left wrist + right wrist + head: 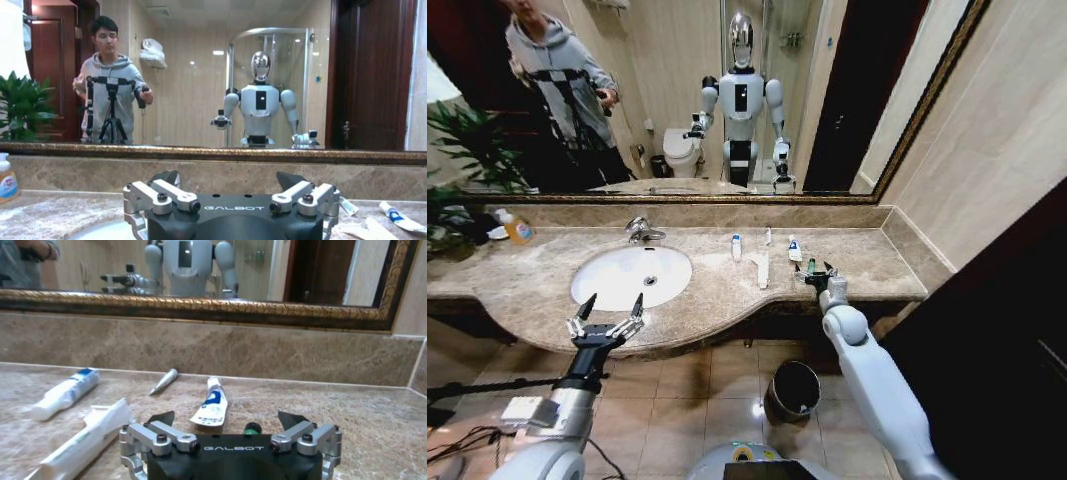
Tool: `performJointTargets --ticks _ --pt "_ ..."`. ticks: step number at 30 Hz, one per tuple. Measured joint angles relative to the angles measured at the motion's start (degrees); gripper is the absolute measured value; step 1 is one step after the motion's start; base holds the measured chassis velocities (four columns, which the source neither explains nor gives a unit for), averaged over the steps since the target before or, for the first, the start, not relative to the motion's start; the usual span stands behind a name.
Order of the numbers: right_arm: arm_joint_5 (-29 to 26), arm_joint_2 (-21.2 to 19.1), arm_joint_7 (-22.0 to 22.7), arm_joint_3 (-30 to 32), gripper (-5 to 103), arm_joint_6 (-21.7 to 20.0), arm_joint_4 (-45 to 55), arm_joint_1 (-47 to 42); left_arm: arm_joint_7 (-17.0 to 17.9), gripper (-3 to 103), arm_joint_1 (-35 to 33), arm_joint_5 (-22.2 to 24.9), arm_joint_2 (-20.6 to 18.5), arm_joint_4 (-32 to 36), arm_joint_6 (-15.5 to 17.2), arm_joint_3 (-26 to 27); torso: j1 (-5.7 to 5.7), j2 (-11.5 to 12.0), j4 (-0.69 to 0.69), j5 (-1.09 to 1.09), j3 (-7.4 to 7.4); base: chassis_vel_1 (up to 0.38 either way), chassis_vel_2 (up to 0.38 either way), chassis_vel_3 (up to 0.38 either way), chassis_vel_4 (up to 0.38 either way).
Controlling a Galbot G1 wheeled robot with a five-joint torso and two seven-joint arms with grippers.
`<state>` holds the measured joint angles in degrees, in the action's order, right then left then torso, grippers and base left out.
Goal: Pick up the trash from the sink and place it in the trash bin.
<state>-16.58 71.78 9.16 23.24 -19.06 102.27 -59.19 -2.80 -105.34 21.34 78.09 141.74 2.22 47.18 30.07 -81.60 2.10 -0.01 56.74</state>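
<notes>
The white oval sink (607,290) is set in the marble counter. To its right lies the trash: a white tube (736,247), a thin white stick (767,236), a blue-marked tube (794,249) and a flat white packet (760,268). A tiny green bottle (811,266) stands at the counter's front. My right gripper (821,274) is open around it; the green cap (251,428) shows between the spread fingers (160,418) of that gripper (227,417). My left gripper (608,308) hangs open over the sink's front rim. The dark trash bin (794,388) stands on the floor below the counter.
A chrome faucet (640,230) rises behind the basin, and an orange-yellow soap bottle (517,228) stands at the far left by a plant (457,150). A mirror runs along the back wall. A dark wall panel (997,330) closes off the right side.
</notes>
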Motion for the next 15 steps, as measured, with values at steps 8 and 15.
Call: performJointTargets --ticks 8,15 --pt "0.23 0.78 -1.64 2.2 100 4.53 7.08 -6.15 0.0 100 0.0 0.0 0.0 0.0 0.0 0.0 0.01 0.0 0.0 0.01 0.0 0.0 0.0 0.0 0.0" --pt "1.59 1.85 -4.18 5.11 100 10.53 16.97 -15.96 0.01 100 0.0 0.0 0.0 0.0 0.0 0.0 0.0 0.0 0.0 0.01 0.0 0.0 0.0 0.0 0.0"
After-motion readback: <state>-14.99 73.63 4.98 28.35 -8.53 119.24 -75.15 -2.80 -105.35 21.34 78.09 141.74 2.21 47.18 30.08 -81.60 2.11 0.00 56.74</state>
